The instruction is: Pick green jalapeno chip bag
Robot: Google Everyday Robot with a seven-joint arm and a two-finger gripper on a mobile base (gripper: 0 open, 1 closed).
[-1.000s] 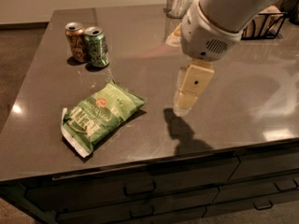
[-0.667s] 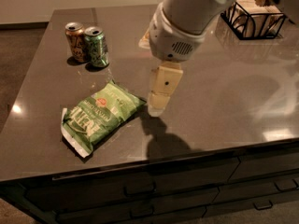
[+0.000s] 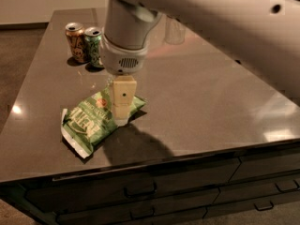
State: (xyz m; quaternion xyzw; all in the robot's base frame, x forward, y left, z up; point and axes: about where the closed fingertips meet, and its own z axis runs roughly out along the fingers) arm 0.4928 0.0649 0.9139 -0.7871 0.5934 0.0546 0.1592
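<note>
The green jalapeno chip bag (image 3: 91, 121) lies flat on the dark countertop (image 3: 201, 102) near its front left, with white lettering and a small red logo facing up. My gripper (image 3: 121, 118) hangs straight down from the white arm over the bag's right end, its cream fingers well above the bag's surface. The fingers cover part of the bag's right end.
A brown can (image 3: 76, 42) and a green can (image 3: 93, 46) stand together at the back left of the countertop. A clear glass (image 3: 174, 31) stands at the back behind the arm. Drawers (image 3: 140, 191) run below the front edge.
The arm has swung left across the countertop, and my gripper has moved from beside the bag's right end to directly over it and lower.
</note>
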